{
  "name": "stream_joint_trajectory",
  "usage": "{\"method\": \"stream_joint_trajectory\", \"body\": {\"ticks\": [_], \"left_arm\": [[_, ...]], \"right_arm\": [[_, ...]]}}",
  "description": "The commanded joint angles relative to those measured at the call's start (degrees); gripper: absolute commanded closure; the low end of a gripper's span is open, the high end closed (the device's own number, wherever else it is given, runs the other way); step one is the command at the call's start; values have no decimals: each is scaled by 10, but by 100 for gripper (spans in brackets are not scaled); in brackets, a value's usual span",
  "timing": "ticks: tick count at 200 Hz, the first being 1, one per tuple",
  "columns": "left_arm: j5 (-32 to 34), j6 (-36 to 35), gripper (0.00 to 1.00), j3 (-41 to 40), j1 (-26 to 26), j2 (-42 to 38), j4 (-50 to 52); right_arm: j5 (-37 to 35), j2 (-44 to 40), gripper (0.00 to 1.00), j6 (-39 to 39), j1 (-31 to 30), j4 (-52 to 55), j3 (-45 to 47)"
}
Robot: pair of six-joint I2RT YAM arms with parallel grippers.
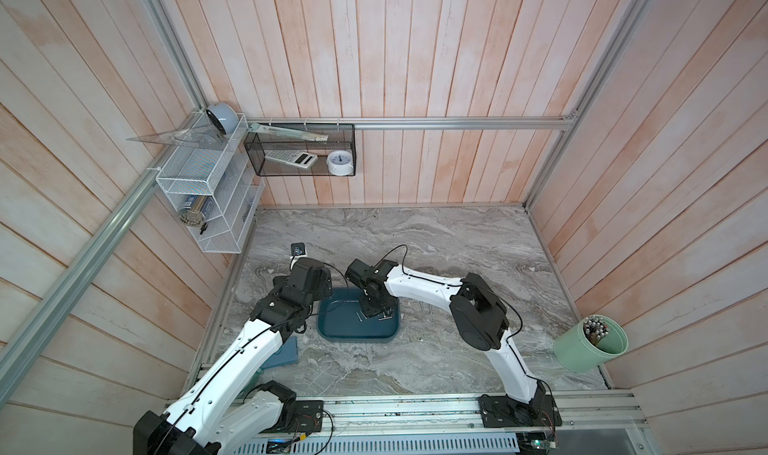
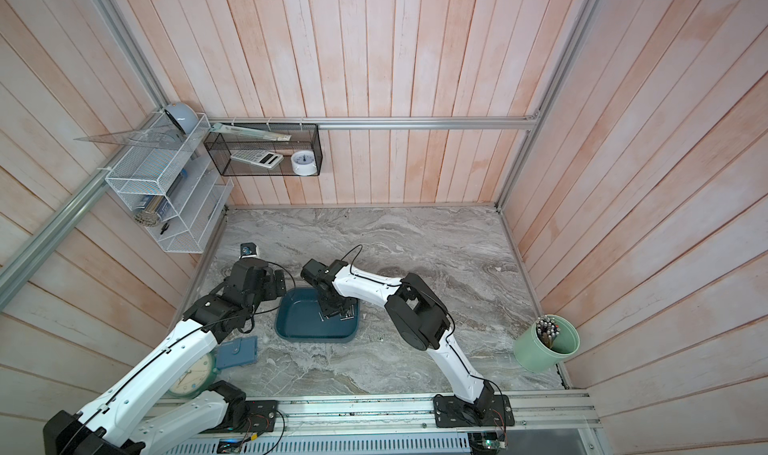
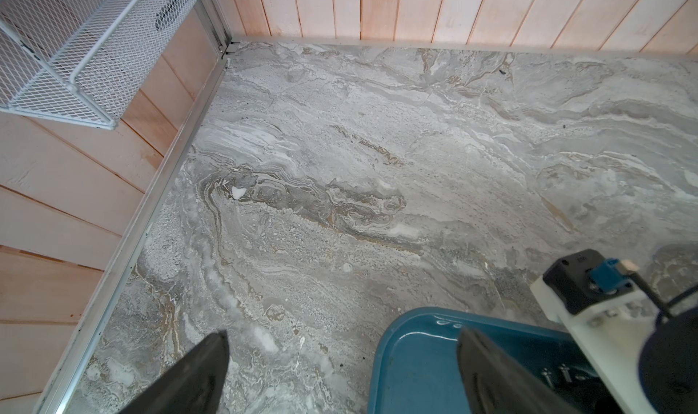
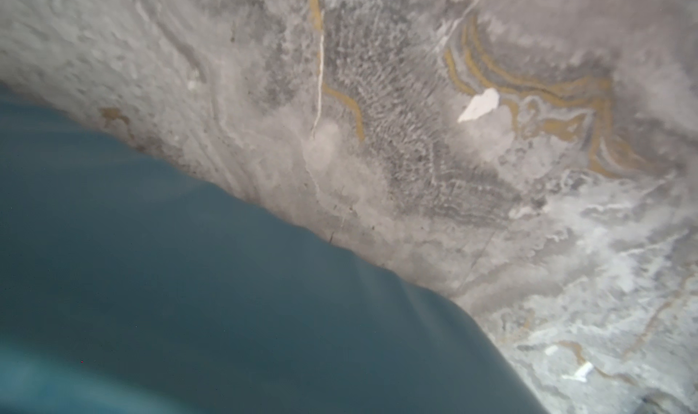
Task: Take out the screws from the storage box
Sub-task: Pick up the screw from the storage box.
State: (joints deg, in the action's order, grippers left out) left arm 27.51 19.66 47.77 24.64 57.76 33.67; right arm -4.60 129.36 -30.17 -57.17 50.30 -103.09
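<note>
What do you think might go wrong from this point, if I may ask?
1. The right tool is down among the clustered screws in the storage box; a thin screw may slip out, or several may lift together.
2. The left tool hangs open with one finger over the box's corner, near the right arm; they might collide or shove the box.
</note>
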Motion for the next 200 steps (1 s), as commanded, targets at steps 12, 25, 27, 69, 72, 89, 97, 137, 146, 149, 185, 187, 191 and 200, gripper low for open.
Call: {"method": "stream_joint_trajectory", "body": {"ticks": [12,25,27,69,72,89,97,137,146,149,185,187,191,200], "left_arm": [[0,-7,1,-3,-3,3,-4],[0,-6,0,-3,-3,3,-3],[0,-7,0,-3,-3,3,-3],[1,-6,0,-2,-3,2,-3],[2,-7,1,-2,-3,2,-3],[3,-7,0,-2,-3,2,-3],[3,-7,0,-2,-3,2,-3],[-2,-5,0,-3,-4,2,-3],[-1,-5,0,-2,-3,1,-3],[-1,-5,0,-2,-3,1,-3],[-5,-5,0,-3,-3,1,-4],[-5,-5,0,-3,-3,1,-4],[-5,-5,0,-3,-3,1,-4],[-4,-5,0,-3,-3,1,-4]], "right_arm": [[-1,37,83,-3,3,27,-6],[0,40,83,-4,4,26,-4],[1,41,83,-5,4,27,-3],[3,40,88,-4,3,28,-4],[3,39,88,-4,3,29,-6],[1,22,89,-2,4,25,-8],[-1,9,89,-2,3,18,-6],[0,-66,89,-12,3,-29,27],[-3,-77,89,-14,2,-30,30],[-3,-80,89,-15,2,-30,30],[-9,-85,89,-11,0,-22,26],[-9,-84,89,-11,0,-21,25],[-10,-82,89,-11,0,-18,23],[-10,-82,89,-10,0,-14,19]]}}
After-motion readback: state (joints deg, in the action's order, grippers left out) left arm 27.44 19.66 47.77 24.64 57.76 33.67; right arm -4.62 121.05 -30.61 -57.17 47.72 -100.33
